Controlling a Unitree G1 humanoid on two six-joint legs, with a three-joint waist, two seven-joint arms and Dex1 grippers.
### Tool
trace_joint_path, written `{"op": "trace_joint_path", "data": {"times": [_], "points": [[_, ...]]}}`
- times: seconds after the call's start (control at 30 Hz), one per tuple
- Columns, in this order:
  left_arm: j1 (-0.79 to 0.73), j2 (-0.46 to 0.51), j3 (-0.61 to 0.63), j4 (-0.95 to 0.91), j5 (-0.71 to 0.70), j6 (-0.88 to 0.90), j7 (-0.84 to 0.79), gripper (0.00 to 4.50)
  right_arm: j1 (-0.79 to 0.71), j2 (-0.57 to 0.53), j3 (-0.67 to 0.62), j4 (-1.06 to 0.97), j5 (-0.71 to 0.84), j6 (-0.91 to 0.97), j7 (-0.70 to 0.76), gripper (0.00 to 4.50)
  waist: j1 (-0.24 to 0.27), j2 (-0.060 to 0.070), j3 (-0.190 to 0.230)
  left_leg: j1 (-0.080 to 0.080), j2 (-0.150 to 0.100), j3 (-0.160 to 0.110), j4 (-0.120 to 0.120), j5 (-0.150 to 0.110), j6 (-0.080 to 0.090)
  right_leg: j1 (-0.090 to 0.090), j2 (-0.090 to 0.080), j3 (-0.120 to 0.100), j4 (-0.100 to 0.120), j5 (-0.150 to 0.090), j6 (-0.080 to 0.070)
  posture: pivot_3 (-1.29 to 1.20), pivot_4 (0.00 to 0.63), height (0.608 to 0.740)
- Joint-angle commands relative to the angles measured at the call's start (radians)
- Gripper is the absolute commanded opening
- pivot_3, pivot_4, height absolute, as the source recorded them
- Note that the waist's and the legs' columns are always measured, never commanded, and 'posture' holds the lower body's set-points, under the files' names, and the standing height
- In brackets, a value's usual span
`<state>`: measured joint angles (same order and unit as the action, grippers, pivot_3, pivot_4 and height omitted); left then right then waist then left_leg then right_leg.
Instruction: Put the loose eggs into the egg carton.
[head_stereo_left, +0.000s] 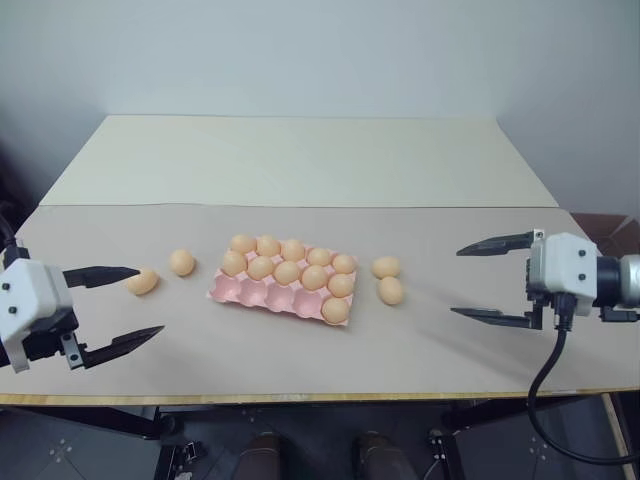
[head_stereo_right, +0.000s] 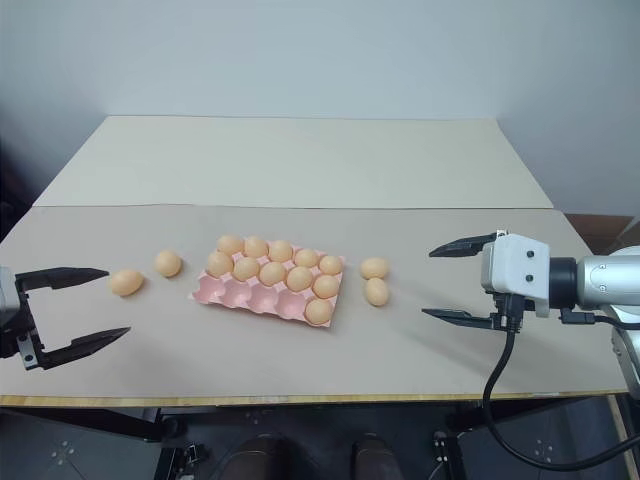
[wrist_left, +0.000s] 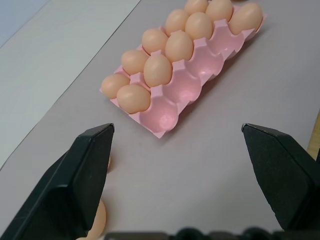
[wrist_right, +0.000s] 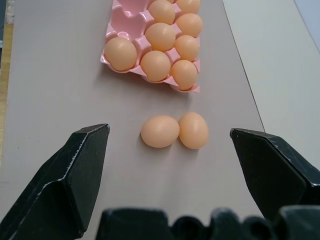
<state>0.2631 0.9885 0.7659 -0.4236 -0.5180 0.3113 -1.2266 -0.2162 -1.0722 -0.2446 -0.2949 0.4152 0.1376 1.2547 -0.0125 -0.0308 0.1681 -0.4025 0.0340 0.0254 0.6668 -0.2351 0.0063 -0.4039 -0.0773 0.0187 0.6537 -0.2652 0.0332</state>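
Table (head_stereo_left: 300, 165): pale top before a plain grey wall.
Egg carton (head_stereo_left: 262, 294): pink, mid-table, eleven eggs in it; four near-row cups bare.
Left gripper (head_stereo_left: 128, 305): fingers spread wide, holding nothing.
Right gripper (head_stereo_left: 492, 281): fingers spread wide, empty.
Loose eggs: two left of the carton (head_stereo_left: 181, 262) (head_stereo_left: 142, 282); two on its right (head_stereo_left: 386, 267) (head_stereo_left: 391, 290), apparently touching.

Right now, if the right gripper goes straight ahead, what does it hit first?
Probably the two loose eggs lying side by side on the table; the right gripper, open, points at them, with the carton beyond.
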Motion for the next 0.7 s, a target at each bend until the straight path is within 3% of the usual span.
{"op": "trace_joint_path", "data": {"times": [0.03, 0.7], "points": [[-0.017, 0.014, 0.028, -0.013, -0.024, 0.008, 0.005, 4.45, -0.011, -0.002, -0.020, -0.013, 0.006, -0.020, -0.004, 4.50, 0.000, 0.000, 0.000, 0.000, 0.000, 0.000, 0.000, 0.000, 0.000, 0.000, 0.000, 0.000, 0.000, 0.000, 0.000, 0.00, 0.150, 0.740], [-0.068, 0.006, -0.021, -0.001, -0.017, -0.034, 0.011, 4.45, -0.044, -0.016, 0.012, -0.020, -0.006, 0.056, -0.039, 4.50, 0.000, 0.000, 0.000, 0.000, 0.000, 0.000, 0.000, 0.000, 0.000, 0.000, 0.000, 0.000, 0.000, 0.000, 0.000, 0.00, 0.150, 0.740]]}}
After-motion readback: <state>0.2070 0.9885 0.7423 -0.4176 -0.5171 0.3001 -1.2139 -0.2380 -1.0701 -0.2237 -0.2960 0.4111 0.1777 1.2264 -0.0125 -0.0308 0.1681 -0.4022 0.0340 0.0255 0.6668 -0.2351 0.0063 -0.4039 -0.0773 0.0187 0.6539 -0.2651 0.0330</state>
